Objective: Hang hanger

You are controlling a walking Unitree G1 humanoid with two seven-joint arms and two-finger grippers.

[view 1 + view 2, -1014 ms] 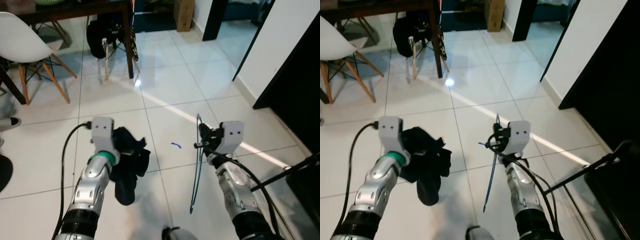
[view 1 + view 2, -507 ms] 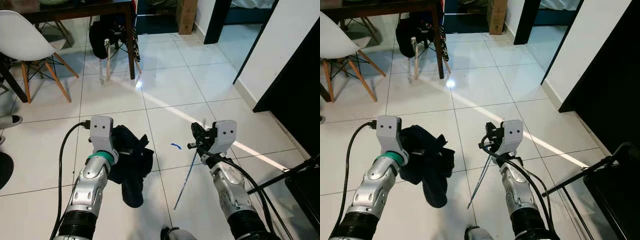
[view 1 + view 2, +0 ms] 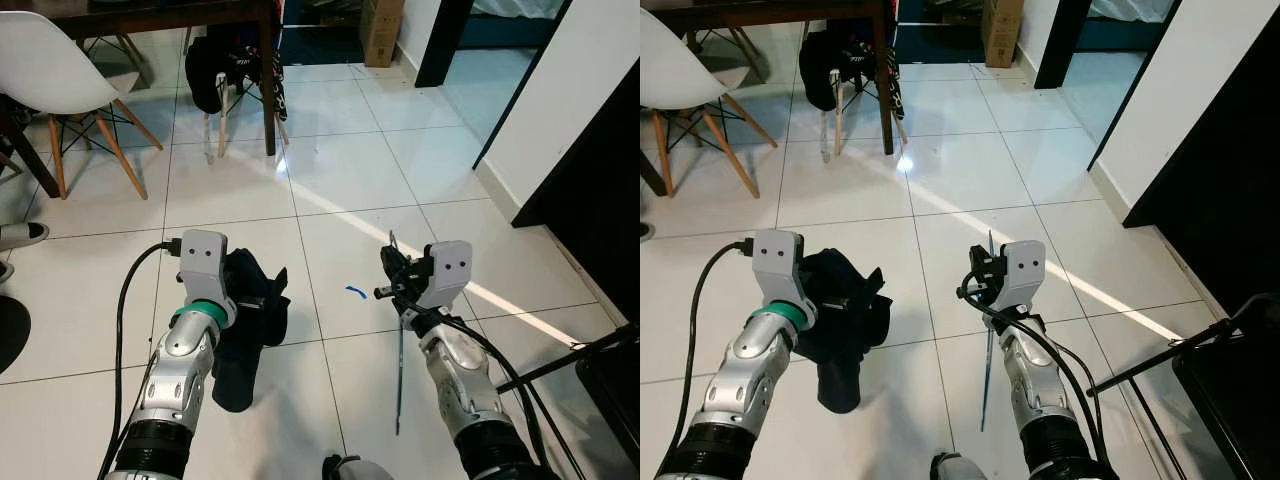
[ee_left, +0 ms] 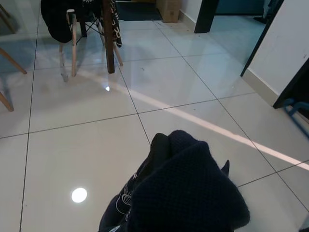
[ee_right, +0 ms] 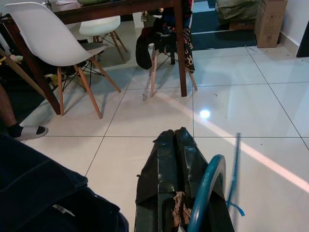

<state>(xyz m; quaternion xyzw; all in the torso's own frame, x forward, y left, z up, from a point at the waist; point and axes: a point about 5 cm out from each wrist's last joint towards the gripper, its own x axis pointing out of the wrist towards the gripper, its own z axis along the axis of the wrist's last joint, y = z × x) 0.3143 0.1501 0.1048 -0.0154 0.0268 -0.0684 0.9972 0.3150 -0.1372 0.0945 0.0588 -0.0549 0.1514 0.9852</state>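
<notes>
White tiled floor (image 3: 340,170). Your right gripper (image 3: 392,275): fingers pressed together on a thin blue hanger (image 3: 399,370), hanging down above the floor. Your left gripper (image 3: 845,300): holding a dark garment (image 3: 245,325).

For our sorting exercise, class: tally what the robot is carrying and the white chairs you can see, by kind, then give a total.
Hangers: 1, the blue hanger in the right gripper
Dark garments: 1, the garment in the left gripper
White chairs: 2, one white chair and a second white chair behind it
Total: 4
</notes>
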